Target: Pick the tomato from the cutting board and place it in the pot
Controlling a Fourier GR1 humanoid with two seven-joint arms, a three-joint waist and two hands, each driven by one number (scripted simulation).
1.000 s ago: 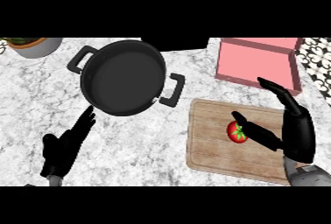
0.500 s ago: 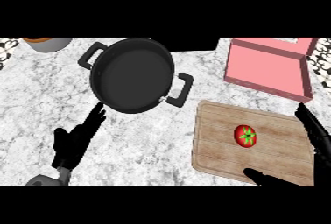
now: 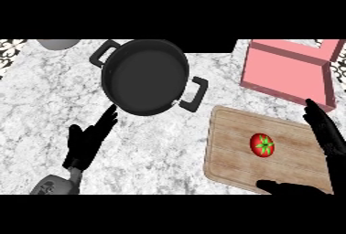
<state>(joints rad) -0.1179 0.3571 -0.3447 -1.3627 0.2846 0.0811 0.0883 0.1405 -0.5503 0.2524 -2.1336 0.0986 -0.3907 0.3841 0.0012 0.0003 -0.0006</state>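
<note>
While on cutting board (image 3: 233, 151) | tomato (image 3: 263, 144) untouched | right robot hand (image 3: 327, 137) beside, open

A round red tomato with a green stem (image 3: 263, 144) lies on a light wooden cutting board (image 3: 229, 151) at the lower right of the frame. The black right hand (image 3: 329, 137) spreads open around the board's right edge, clear of the tomato. A black two-handled pot (image 3: 145, 77) sits upper centre on the grey marbled counter (image 3: 40, 100). The black left hand (image 3: 88, 144) rests open at lower left, fingertips near the pot. A pink open box (image 3: 287, 73) fills the upper right.
</note>
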